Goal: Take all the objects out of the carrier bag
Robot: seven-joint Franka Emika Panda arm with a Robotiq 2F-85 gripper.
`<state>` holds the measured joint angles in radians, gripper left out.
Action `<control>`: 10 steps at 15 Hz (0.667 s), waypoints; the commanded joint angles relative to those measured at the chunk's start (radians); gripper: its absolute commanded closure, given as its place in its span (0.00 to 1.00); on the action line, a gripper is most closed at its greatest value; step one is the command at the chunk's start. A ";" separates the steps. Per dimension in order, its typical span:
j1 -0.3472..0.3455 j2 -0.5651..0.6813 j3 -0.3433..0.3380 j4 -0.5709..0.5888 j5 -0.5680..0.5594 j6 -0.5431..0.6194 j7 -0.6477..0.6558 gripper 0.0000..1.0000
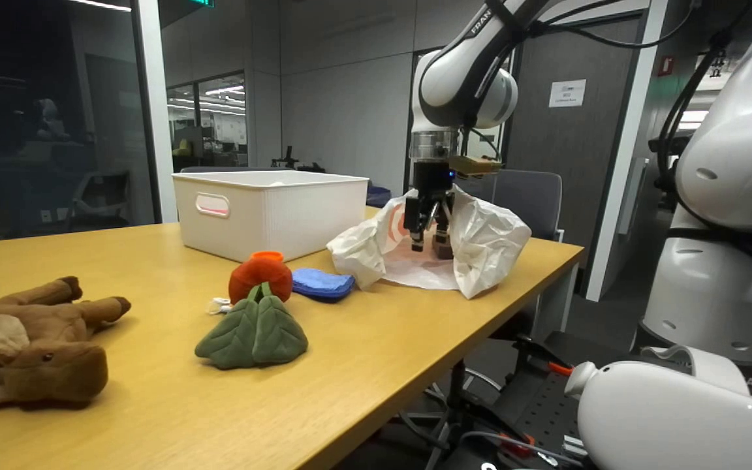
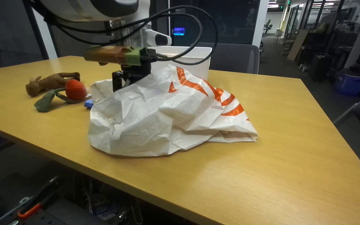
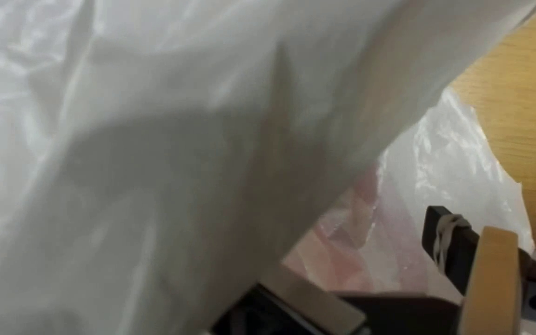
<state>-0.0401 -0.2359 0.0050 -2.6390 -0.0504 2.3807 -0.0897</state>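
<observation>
With the end effector spread wide, the dark object at wrist-view lower right is judged light, best gripped across its middle.

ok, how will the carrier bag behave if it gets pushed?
Probably floppy: the carrier bag is crumpled into folds in both exterior views. Likely light for its size, since its edges look thin in the wrist view. It might slide on the table: glossy highlights hint at smooth plastic.
</observation>
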 commanded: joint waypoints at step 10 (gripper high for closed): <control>-0.093 0.159 -0.019 0.083 -0.419 0.102 0.465 0.00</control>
<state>-0.1339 -0.1226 0.0044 -2.5908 -0.4966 2.4537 0.3461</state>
